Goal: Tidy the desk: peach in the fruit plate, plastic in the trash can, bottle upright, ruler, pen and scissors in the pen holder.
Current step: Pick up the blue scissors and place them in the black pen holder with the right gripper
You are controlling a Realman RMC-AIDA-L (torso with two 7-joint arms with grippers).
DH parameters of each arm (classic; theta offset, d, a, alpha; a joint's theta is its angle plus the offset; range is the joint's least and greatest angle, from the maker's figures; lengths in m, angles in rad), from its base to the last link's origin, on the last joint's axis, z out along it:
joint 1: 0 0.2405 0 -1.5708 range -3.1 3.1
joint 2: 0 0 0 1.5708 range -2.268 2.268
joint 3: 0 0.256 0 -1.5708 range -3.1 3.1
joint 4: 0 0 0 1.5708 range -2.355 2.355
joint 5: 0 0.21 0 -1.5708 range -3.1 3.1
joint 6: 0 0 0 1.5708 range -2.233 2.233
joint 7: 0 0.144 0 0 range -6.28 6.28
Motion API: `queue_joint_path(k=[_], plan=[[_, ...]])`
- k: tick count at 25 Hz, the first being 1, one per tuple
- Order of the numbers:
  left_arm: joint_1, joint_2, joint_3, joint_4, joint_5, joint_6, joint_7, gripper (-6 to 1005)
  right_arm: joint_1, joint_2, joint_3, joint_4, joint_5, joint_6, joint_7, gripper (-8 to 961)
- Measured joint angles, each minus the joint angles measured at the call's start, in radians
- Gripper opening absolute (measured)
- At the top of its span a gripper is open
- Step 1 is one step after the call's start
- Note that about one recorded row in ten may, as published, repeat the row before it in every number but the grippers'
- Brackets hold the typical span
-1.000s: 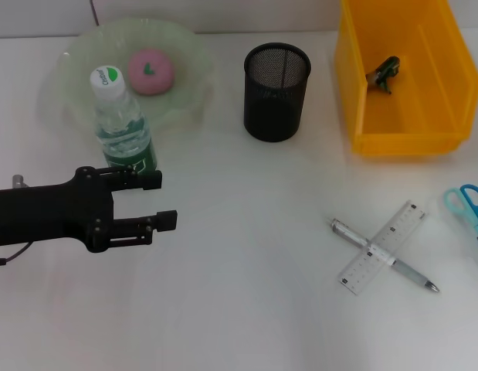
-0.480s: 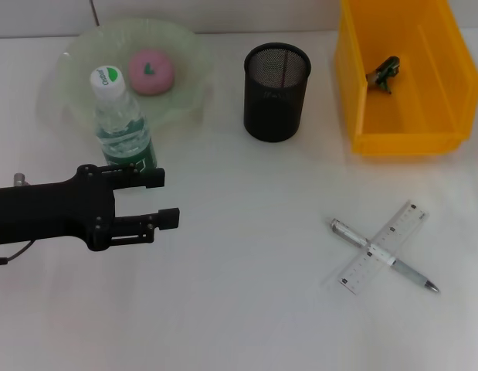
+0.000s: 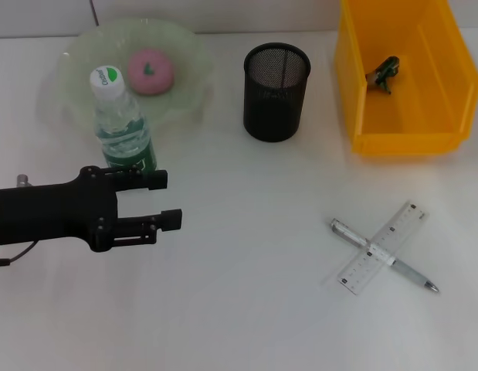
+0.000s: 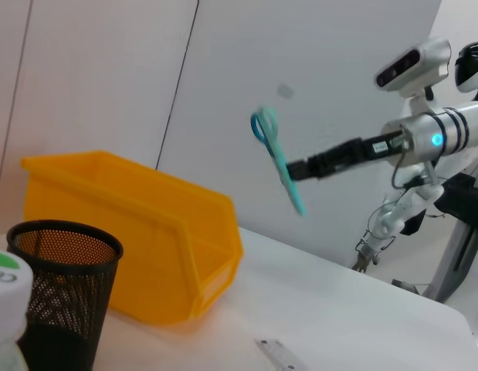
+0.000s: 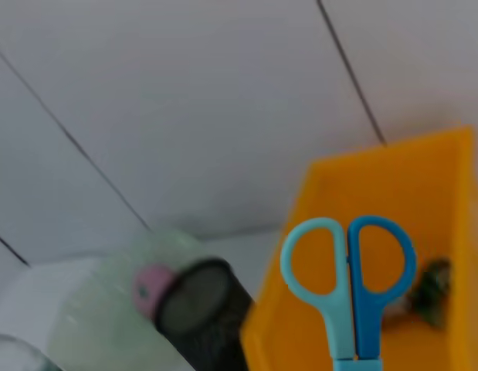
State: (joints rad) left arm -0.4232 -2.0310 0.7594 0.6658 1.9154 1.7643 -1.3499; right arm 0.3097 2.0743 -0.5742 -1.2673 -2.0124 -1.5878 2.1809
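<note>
Head view: the left gripper (image 3: 163, 199) hovers over the white desk (image 3: 246, 309), jaws apart, just before the upright water bottle (image 3: 120, 124). A pen (image 3: 384, 256) lies crossed under a ruler (image 3: 382, 247). Farther back, the peach (image 3: 150, 71) sits in the fruit plate (image 3: 76, 54), beside the mesh pen holder (image 3: 276, 91) and the yellow bin (image 3: 403, 73), whose dark content is hard to make out. Left wrist view shows the right gripper (image 4: 299, 168) aloft, clamped on blue scissors (image 4: 276, 154).
</note>
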Motion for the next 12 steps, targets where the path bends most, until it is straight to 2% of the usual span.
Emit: queue_joint_path(k=[7,12], plan=[[0.0,-0.002,0.007,0.0,0.003,-0.002,0.0,726,0.137,-0.006,0.007,0.315,0.191,0.083,-0.304,215],[0.0,-0.01,0.008,0.0,0.003,-0.003,0.0,725,0.308,0.0,0.0,0.618,0.306,0.215,-0.584,217]])
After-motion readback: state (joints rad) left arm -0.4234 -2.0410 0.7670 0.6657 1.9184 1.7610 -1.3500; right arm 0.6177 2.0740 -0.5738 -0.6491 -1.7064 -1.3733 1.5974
